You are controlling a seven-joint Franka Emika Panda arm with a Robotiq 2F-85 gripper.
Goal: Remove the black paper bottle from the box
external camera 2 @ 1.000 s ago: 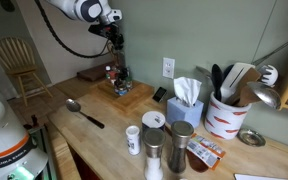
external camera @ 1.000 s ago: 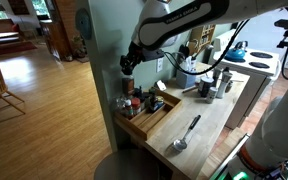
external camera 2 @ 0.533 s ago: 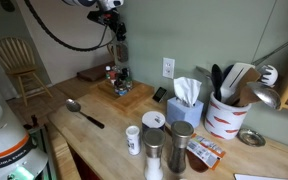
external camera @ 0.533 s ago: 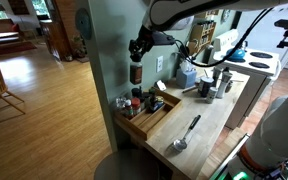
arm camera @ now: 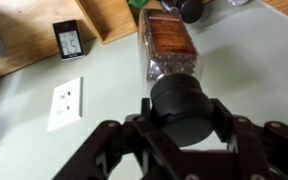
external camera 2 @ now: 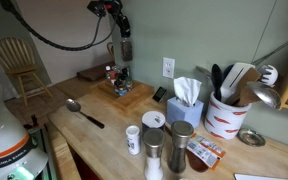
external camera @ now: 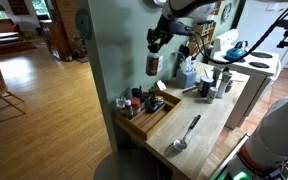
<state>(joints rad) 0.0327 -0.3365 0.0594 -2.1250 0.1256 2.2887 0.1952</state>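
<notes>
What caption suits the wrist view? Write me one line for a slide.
Gripper holding the bottle by its black cap, near a white wall outlet.

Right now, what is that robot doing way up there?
The robot's pincer is holding a bottle with a black cap up in the air, high above the wooden box on the counter. Some little jars sit in one end of the box. The bottle is out of the box but not set down yet.
</notes>
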